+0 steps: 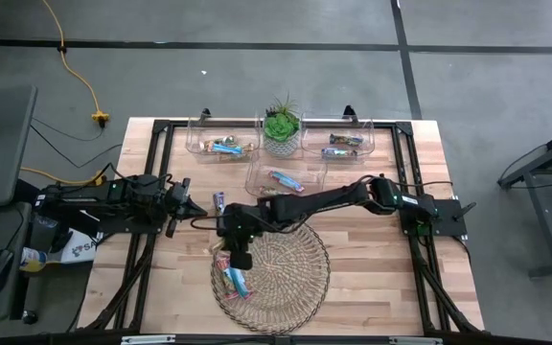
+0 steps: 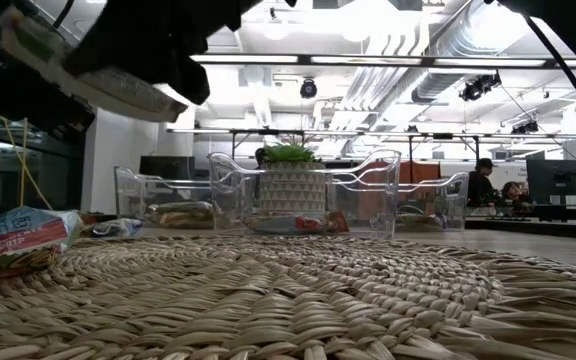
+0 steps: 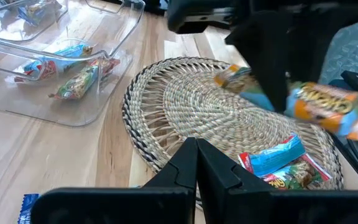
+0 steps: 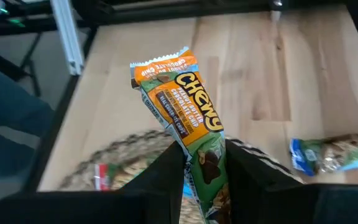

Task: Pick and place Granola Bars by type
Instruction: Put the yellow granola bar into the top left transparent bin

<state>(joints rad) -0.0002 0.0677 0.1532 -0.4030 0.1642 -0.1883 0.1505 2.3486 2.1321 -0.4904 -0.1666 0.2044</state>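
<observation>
Granola Bars, high view: a few on wicker tray left edge, others in clear bins, right gripper over tray edge, left gripper waiting beside, above table. Left wrist: own fingers pressed together, empty; orange bar aloft above tray. Right wrist: fingers pinching orange Chewy bar at its lower end; probably light, crinkly, slippery, so grip mid-body across width.
</observation>
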